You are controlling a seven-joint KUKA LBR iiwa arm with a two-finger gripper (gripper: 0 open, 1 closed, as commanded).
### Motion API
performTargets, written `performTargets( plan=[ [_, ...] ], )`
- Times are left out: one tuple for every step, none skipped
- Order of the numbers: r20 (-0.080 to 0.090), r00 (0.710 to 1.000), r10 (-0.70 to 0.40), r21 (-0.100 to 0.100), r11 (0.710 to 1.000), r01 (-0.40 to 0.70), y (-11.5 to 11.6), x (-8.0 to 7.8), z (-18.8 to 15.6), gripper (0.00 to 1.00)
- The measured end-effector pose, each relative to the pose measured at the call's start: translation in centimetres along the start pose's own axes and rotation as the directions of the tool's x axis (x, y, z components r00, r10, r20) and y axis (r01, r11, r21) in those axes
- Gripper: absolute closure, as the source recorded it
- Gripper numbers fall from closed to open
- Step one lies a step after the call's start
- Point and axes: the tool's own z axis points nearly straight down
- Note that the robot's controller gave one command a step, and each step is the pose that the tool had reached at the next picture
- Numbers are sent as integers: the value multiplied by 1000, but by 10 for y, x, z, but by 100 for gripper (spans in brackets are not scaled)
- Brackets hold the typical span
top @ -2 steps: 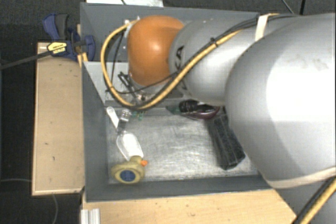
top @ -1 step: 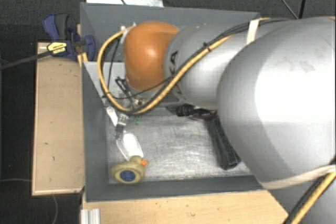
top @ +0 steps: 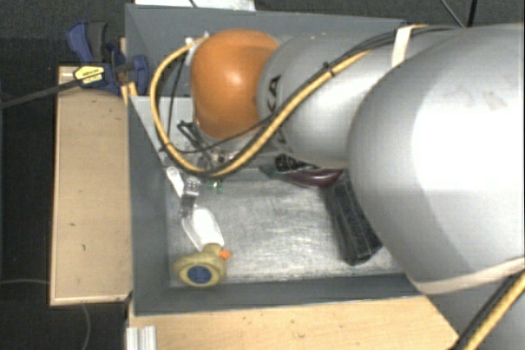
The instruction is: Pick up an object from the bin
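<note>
The silver arm (top: 426,135) fills the right of the camera view, its orange wrist cover (top: 230,82) sitting over the back-left part of the grey bin (top: 271,291), with one yellow cable (top: 271,123) looped round it. Three loose things can be counted on the bin floor. The largest is one long black ridged piece (top: 354,227) at the right, half under the arm. Next is one dark maroon thing (top: 308,172), mostly hidden beneath the wrist. The smallest is one pale, translucent piece (top: 201,229) near the front-left corner, ending in a round yellow-and-blue cap (top: 198,272) with an orange bit beside it. The jaws hang below the cover just above this pale piece's upper end — whether they are open or closed, or touch it, cannot be told.
</note>
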Motion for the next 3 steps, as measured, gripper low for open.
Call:
performTargets(
  plan=[
    [-3,923,384,5,923,-384,4,-3,63,0],
    [1,929,371,7,929,-371,5,8,59,100],
    [2,929,371,7,929,-371,5,8,59,100]
  ],
)
